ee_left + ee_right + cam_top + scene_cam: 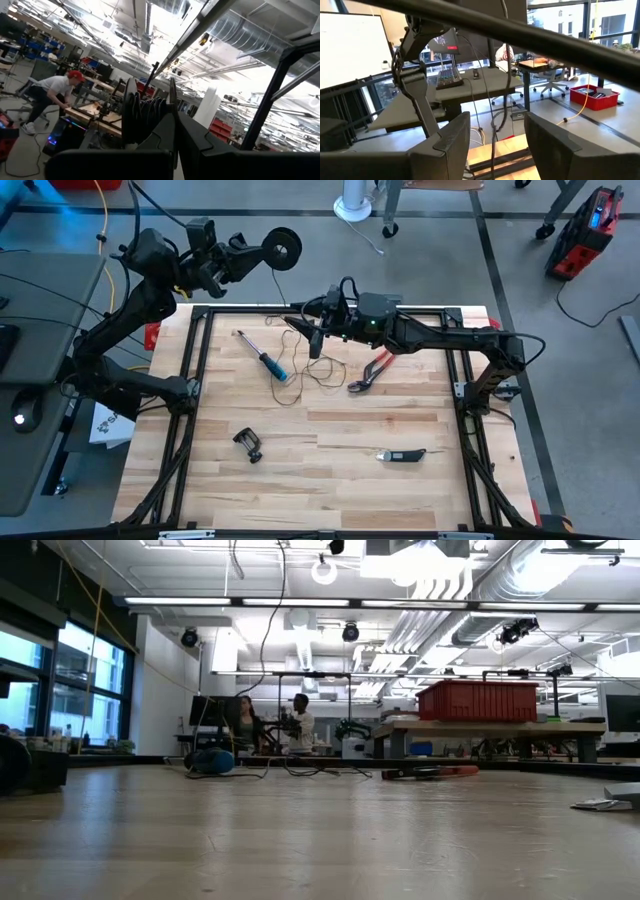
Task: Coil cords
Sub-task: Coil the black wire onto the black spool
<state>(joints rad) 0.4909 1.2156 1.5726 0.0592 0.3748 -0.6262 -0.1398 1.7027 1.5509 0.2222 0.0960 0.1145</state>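
The small black reel [283,248] hangs past the table's far left corner with my left gripper [252,256] shut on it. In the left wrist view, dark cord is wound between the flanges of the reel [142,117]. The hair-thin cord [283,300] runs from the reel down to loose loops [303,368] lying on the wood. My right gripper [303,320] hovers over the far edge, pointing left and open. The cord [494,125] passes between its fingers without visibly touching them. My left gripper pinches the edge of one flange of the reel [172,102] between its two shut fingers. The fingers come from the table's left, slanting slightly upward. The reel is lifted clear of the table, and the cord trails down from it.
On the table lie a blue-handled screwdriver [263,358], red pliers [370,372], a black clamp [248,444] and a small black tool [401,455]. A black frame [195,350] runs around the table. People work at benches in the room behind.
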